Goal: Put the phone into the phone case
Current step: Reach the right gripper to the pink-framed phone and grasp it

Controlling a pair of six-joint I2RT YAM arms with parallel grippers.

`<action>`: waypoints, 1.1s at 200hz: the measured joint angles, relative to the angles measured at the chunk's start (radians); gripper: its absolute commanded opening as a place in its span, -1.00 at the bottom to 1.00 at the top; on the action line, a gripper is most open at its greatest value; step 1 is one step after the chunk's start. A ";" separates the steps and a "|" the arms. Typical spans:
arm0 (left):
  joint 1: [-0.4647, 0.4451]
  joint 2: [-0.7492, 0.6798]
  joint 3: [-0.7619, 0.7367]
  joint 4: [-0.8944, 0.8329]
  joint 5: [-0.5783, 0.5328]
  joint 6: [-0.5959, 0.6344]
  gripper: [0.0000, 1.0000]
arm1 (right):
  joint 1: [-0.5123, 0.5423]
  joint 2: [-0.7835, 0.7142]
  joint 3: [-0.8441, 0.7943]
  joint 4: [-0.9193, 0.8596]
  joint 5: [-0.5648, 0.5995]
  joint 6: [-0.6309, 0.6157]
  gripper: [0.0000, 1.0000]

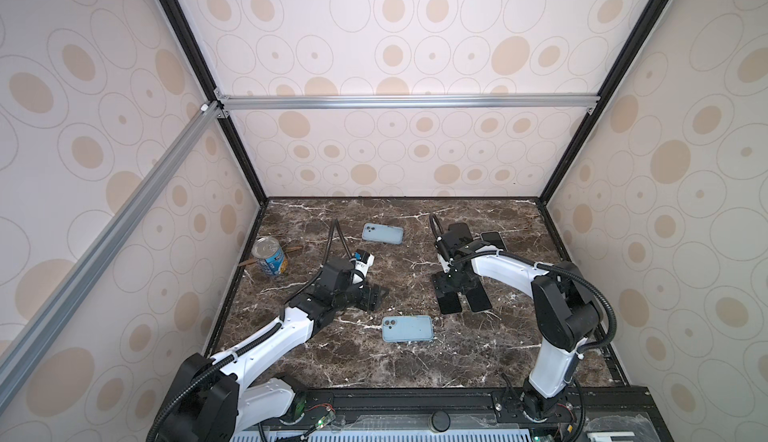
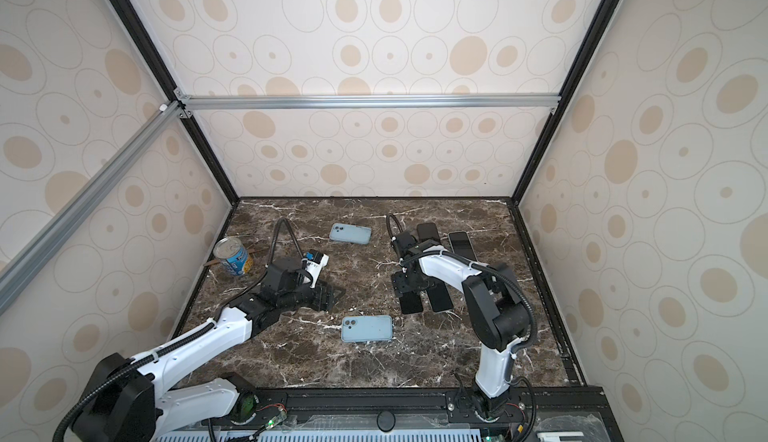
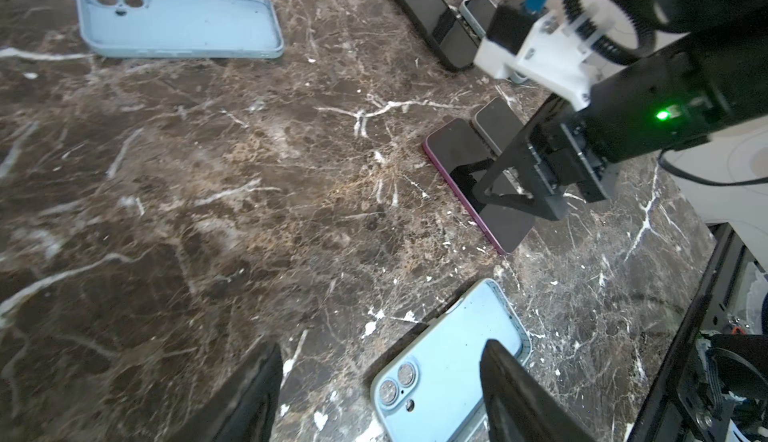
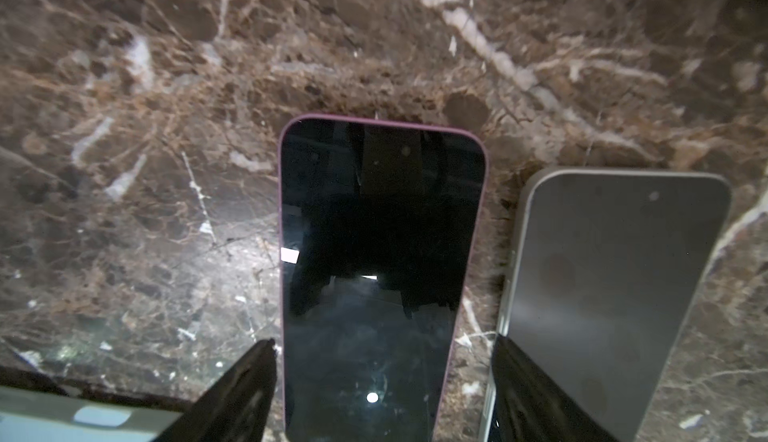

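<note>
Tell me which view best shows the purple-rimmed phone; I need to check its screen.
Right wrist view: the purple-rimmed phone is close and central, dark screen up. The left wrist view has the right gripper across the phone; both top views show only its near end.

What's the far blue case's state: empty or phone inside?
Empty. In the left wrist view the case lies open side up; its rim, bare inside and camera holes show.

Purple-rimmed phone (image 4: pixel 374 274) cut off at edge — grey phone (image 4: pixel 615 294) partly behind fingers (image 4: pixel 540 398); far black phone (image 2: pixel 427 230) half behind right arm (image 2: pixel 449 267).
</note>
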State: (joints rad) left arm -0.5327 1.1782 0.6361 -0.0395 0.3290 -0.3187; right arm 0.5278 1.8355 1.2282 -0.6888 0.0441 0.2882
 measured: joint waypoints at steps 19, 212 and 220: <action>-0.009 0.027 0.018 -0.003 -0.021 0.013 0.50 | 0.000 0.011 0.000 0.001 -0.010 0.008 0.67; -0.012 0.043 0.018 -0.028 -0.085 0.047 0.52 | 0.008 0.093 0.047 -0.036 -0.027 -0.010 0.50; -0.012 0.043 0.018 -0.028 -0.085 0.047 0.52 | 0.008 0.093 0.047 -0.037 -0.028 -0.013 0.47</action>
State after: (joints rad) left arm -0.5446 1.2209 0.6540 -0.0677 0.2436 -0.2714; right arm 0.5358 1.9289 1.2751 -0.7258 0.0162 0.2749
